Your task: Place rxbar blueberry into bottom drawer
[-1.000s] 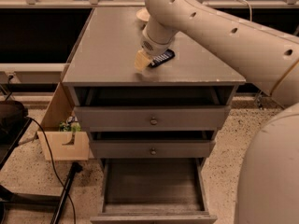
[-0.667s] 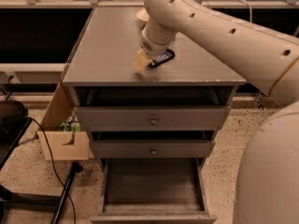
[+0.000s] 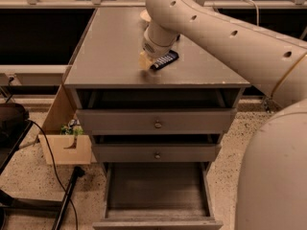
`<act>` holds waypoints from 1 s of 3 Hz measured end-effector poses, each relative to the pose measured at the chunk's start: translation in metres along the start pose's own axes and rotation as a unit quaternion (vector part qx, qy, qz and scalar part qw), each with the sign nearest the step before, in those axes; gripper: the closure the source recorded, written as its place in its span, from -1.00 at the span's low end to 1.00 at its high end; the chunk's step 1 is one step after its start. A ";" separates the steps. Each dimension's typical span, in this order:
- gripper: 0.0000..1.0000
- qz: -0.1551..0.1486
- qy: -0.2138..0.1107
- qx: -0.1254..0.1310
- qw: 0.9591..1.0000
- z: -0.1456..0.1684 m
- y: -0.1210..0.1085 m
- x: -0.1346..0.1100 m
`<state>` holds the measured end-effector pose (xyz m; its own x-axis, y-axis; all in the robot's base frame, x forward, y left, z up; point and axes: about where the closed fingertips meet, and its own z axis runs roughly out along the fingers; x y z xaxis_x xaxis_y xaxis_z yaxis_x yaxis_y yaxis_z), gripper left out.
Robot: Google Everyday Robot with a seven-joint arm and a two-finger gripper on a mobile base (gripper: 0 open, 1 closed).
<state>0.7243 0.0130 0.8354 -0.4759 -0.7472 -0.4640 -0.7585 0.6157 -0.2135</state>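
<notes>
The rxbar blueberry (image 3: 164,61), a flat dark navy bar, lies on the grey cabinet top (image 3: 115,47) near its front middle. My gripper (image 3: 147,62) is down on the cabinet top at the bar's left end, under the arm's wrist. The bottom drawer (image 3: 157,187) is pulled out below, showing a plain grey floor with nothing in it.
Two shallower grey drawers with round knobs (image 3: 157,124) sit shut above the open one. A pale round object (image 3: 146,15) stands behind the wrist on the cabinet top. A wooden box (image 3: 64,145) and black cables (image 3: 53,166) are on the floor to the left.
</notes>
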 end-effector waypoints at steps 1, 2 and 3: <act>0.56 -0.002 -0.002 0.001 1.000 0.002 0.000 -0.002; 0.58 -0.002 -0.002 0.001 1.000 0.002 0.000 -0.002; 1.00 -0.002 -0.002 0.001 1.000 0.003 0.000 -0.002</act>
<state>0.7262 0.0149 0.8340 -0.4718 -0.7482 -0.4664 -0.7590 0.6139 -0.2170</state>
